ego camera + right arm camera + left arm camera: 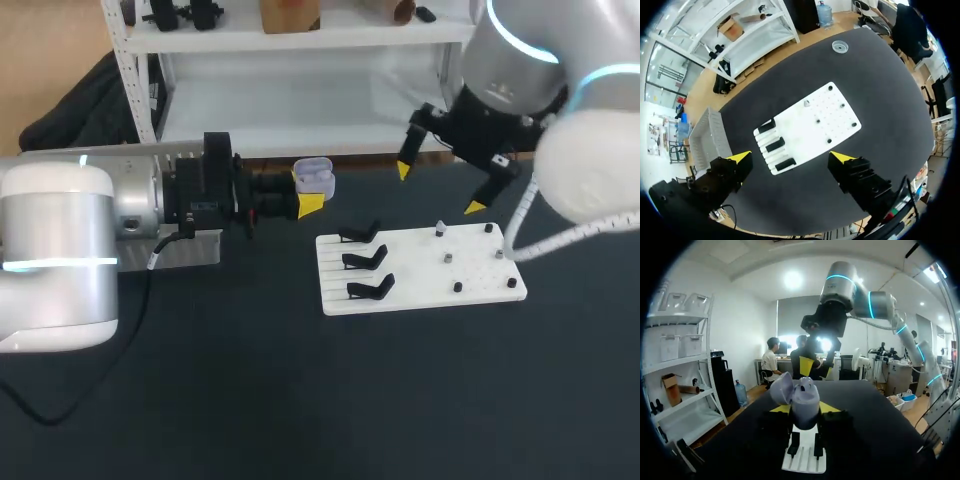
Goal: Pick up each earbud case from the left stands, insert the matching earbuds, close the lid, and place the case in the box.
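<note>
Currently the left arm enters from 9 o'clock and lies level over the counter (300, 400). Left claw (305, 192) grips the lavender earbud case (314, 176), 1 yellow tip on each side of the body. The case is off the counter, at about 11 o'clock from the white board (420, 272) and apart from it.

Left wrist view: the case (804, 401) fills the gap in the left claw (805, 407), with its lid (782, 388) swung open to one side. Contents are not legible. The board's stand end shows under the claw.

The board carries 3 black stands (362, 260) in a column along its 9 o'clock side. Small dark and pale items (449, 258) dot its 3 o'clock half, too small to identify.

Right claw (438, 188) hangs above the board's 12 o'clock edge, fingers spread wide, gripping nothing. Right wrist view looks down on the board (812, 127), which lies below the right claw (791, 157) in the gap between the tips.

Pale slatted box (707, 137) sits on the counter past the board's stand end, beside the left arm. In the head view it is partly hidden behind that arm (195, 250).
</note>
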Tool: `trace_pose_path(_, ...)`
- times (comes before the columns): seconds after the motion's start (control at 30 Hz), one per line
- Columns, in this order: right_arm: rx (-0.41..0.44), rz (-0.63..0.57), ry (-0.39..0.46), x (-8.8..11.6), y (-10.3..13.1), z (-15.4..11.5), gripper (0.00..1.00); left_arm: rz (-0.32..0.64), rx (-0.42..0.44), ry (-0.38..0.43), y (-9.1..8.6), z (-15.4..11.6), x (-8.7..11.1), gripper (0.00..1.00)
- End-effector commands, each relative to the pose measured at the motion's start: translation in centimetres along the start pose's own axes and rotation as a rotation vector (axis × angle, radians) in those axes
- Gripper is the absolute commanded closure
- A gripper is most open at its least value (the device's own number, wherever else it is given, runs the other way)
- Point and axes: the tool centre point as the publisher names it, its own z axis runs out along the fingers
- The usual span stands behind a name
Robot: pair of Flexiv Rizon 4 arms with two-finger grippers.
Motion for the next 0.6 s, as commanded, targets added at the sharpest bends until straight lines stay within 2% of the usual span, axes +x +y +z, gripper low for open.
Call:
trace_pose_path(0.03,-0.05,0.012,-0.006,-0.7,-0.7,3.3,0.0,0.001,-0.004,-0.003,-0.1,0.0,0.1,1.0)
trace_pose_path(0.17,-0.028,0.008,-0.019,-1.4,-1.0,5.5,0.0,0.001,-0.004,-0.003,-0.1,0.0,0.1,1.0)
trace_pose_path(0.37,0.019,-0.103,-0.004,-2.4,-1.1,8.1,0.0,0.001,-0.004,-0.003,-0.1,0.0,0.1,1.0)
trace_pose_path(0.6,0.074,-0.207,-0.076,-4.6,-1.5,9.3,0.0,0.001,-0.004,-0.003,-0.1,0.0,0.1,1.0)
